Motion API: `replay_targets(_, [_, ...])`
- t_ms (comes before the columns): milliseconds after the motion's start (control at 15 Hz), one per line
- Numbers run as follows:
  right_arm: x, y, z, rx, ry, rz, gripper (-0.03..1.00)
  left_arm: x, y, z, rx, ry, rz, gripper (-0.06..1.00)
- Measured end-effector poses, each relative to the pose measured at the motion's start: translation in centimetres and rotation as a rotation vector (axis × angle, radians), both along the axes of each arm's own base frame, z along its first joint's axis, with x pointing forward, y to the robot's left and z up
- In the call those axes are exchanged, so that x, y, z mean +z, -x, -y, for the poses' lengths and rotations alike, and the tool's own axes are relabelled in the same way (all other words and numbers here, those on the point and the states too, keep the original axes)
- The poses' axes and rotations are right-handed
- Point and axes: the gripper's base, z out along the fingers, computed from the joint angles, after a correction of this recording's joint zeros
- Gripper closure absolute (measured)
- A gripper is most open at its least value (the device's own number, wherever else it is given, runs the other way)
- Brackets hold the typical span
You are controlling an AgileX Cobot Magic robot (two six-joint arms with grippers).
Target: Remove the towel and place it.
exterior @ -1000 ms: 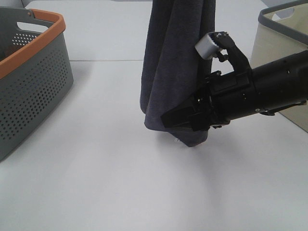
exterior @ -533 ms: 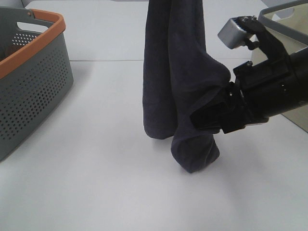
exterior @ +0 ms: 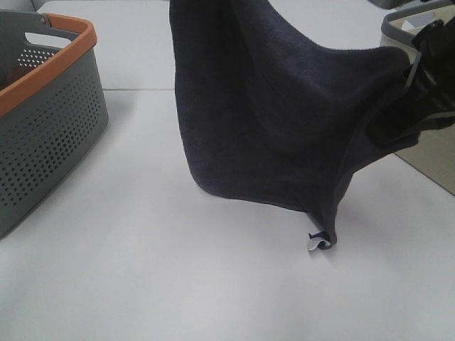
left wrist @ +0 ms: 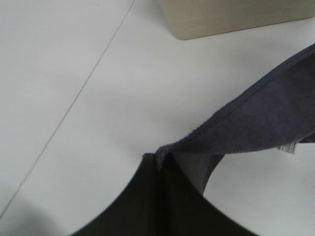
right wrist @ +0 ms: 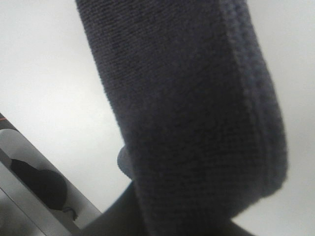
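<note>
Done: dark navy terry towel [exterior: 270,121] aloft, my left jaws and right jaws clamped on it.
Left: placing it on the white surface [exterior: 142,270] below.

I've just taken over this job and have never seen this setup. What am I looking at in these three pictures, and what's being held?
This is a two-armed robot. The wide picture comes from a camera mounted high above the white table; the other two come from a camera on each wrist. The dark towel hangs stretched between both hands: the left hand pinches its hem and the right hand grips the other end. A grey basket stands on the left and a beige bin on the right.
</note>
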Motion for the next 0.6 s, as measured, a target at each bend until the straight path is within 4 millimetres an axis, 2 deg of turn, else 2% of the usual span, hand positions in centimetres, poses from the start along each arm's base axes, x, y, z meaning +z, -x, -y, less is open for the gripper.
replay_targets(133, [1.2,-0.9,0.2,0.021,0.066,0.028,0.97,-0.4,-0.1,-0.8,0.121,-0.031,-0.060,0.94])
replay_targets(333, [1.0,-2.5,0.1,0.034,0.120,0.052,0.97,-1.3,-1.0,-0.8,0.196,-0.042,-0.066,0.94])
replay_targets(533, [1.1,-6.1,-0.5,0.032,0.173,0.147,0.97,-3.4,-3.7,-0.5,0.297,-0.083,0.020,0.94])
replay_targets(600, [1.3,-9.1,-0.8,0.039,0.237,0.272,0.97,-4.4,-5.8,-0.2,0.358,-0.091,0.147,0.94])
